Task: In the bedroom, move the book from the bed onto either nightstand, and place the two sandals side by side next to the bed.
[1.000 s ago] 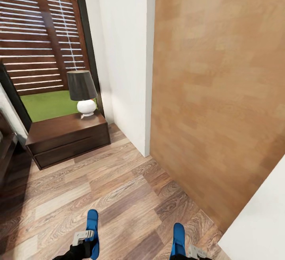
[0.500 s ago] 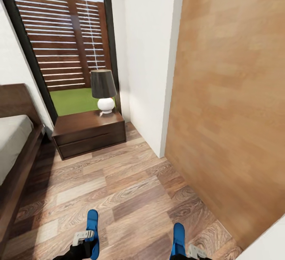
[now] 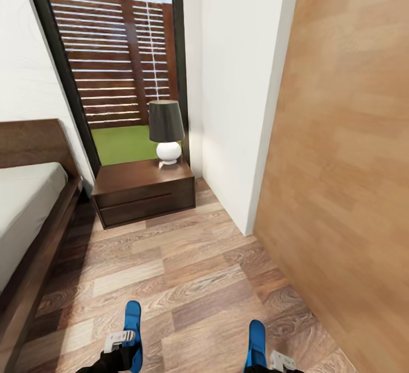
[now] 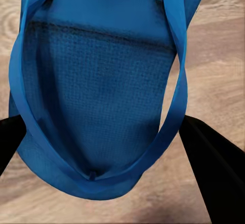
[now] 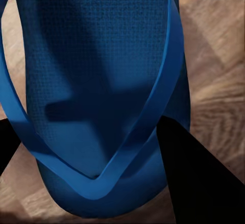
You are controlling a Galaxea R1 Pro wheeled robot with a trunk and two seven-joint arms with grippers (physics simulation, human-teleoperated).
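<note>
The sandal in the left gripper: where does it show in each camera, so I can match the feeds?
Head view: the left sandal sits at the bottom edge, left of centre, sticking forward from the left gripper.
Left wrist view: the same sandal hangs between the two dark fingers, straps facing the camera.
Right wrist view: that one is the other sandal.
Shared landmark: the wood floor behind the sandals.

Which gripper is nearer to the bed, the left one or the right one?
Left. The left gripper, holding a sandal, is closer to the bed; the right gripper is nearer the wooden wall.
</note>
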